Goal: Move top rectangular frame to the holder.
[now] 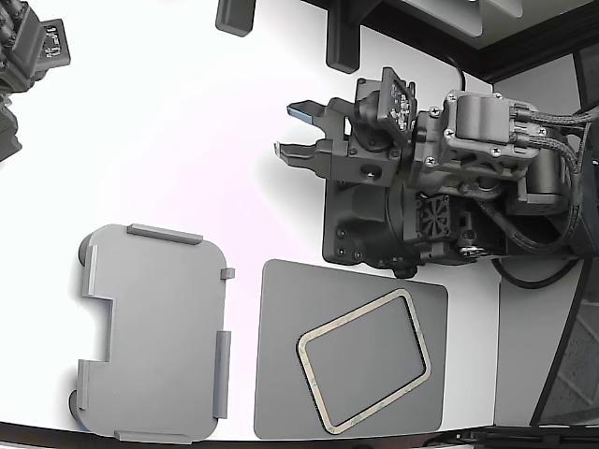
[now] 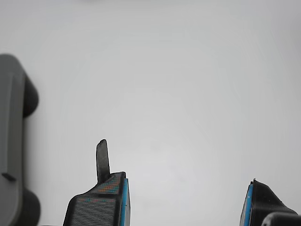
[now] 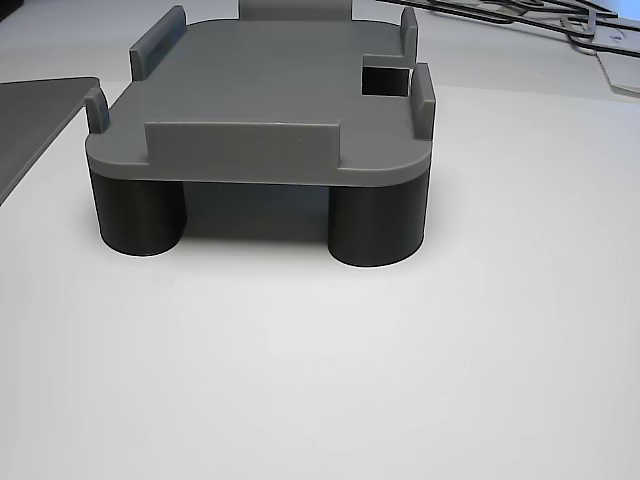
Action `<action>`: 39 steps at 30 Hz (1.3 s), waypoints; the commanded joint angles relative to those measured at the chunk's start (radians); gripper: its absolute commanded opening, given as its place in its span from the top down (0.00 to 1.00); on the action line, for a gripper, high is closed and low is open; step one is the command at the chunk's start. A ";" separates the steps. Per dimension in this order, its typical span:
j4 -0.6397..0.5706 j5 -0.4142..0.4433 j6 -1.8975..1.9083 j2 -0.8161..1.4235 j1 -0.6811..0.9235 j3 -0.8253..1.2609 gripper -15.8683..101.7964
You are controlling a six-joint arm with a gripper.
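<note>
The beige-tan rectangular frame [image 1: 353, 315] lies flat and skewed on a dark grey mat [image 1: 281, 374] at the front of the exterior view. The light grey holder [image 1: 154, 332] stands to the mat's left, with nothing on it. It shows close up in the other view [image 3: 270, 100], standing on dark round legs, and its edge shows in the wrist view [image 2: 9, 141]. My gripper [image 1: 285, 130] is open and holds nothing, over bare white table behind the mat and apart from the frame. Its blue-padded fingertips [image 2: 108, 202] show in the wrist view, with my gripper [image 2: 186, 205] spread wide.
My arm's dark base [image 1: 374, 224] sits just behind the mat. A second arm [image 1: 28, 56] is at the far left corner. Dark posts [image 1: 342, 42] stand at the table's back edge. The mat's edge [image 3: 30, 120] shows in the other view.
</note>
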 commanded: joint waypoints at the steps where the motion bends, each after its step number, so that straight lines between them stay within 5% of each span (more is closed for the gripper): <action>1: -0.006 -0.006 -0.012 0.018 -0.015 -0.040 0.02; 15: -0.008 -0.011 -0.017 0.017 -0.015 -0.029 0.02; 20: -0.008 0.005 -0.040 -0.089 0.015 -0.173 0.02; 26: 0.198 -0.025 -0.064 -0.302 0.074 -0.442 0.02; 36: 0.397 0.018 0.114 -0.434 0.388 -0.571 0.02; 39: 0.402 0.121 0.178 -0.411 0.560 -0.543 0.02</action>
